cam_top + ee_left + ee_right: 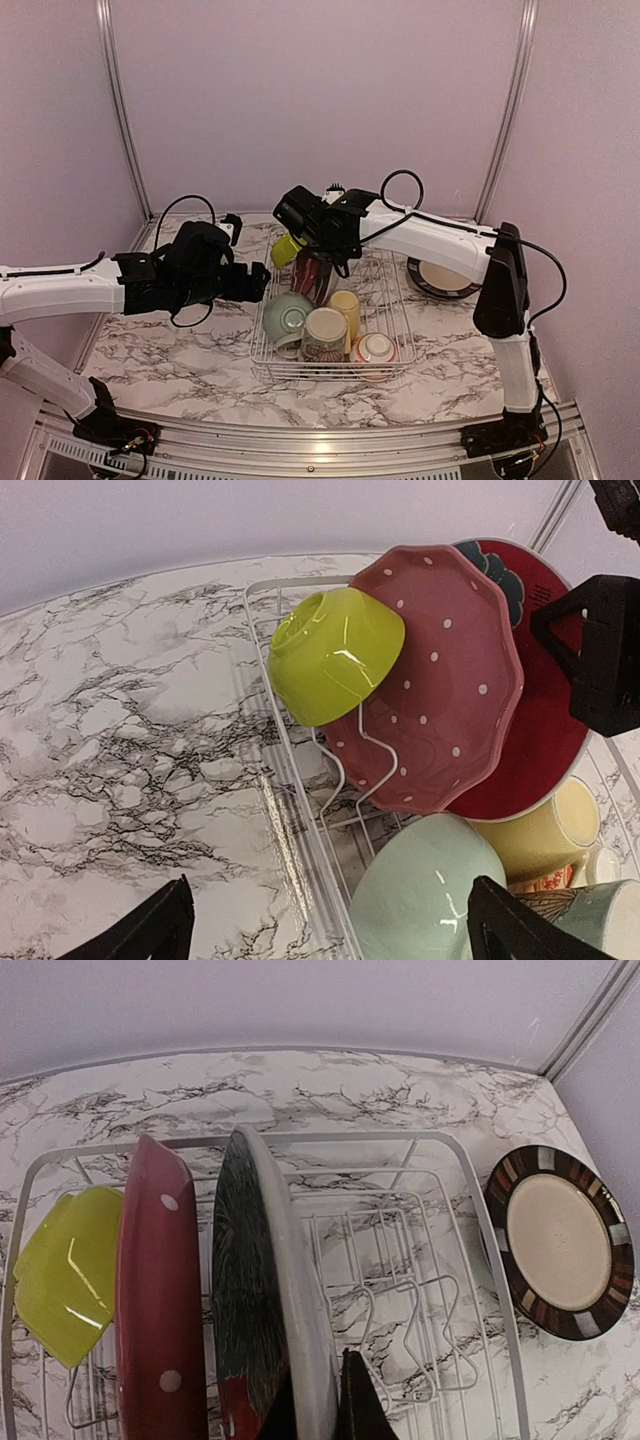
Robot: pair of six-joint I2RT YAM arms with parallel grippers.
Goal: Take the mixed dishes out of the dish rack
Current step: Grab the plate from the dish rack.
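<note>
The white wire dish rack (pixel 331 379) holds a lime bowl (pixel 287 248), a red dotted plate (pixel 155 1290) and a red and black plate (pixel 250 1290) standing on edge. It also holds a pale-green bowl (pixel 287 315), a cream patterned mug (pixel 325 334), a yellow mug (pixel 346 304) and a red-patterned bowl (pixel 375 350). My right gripper (pixel 316 1410) has its fingers (pixel 357 1405) on both sides of the red and black plate's rim, shut on it. My left gripper (pixel 330 930) is open, held in the air beside the rack's left wall (pixel 290 780).
A dark-rimmed cream plate (pixel 445 277) lies flat on the marble table (pixel 170 350) just right of the rack, also in the right wrist view (pixel 560 1240). The rack's right half (pixel 420 1290) shows bare wire dividers. Lilac walls close in the back and sides.
</note>
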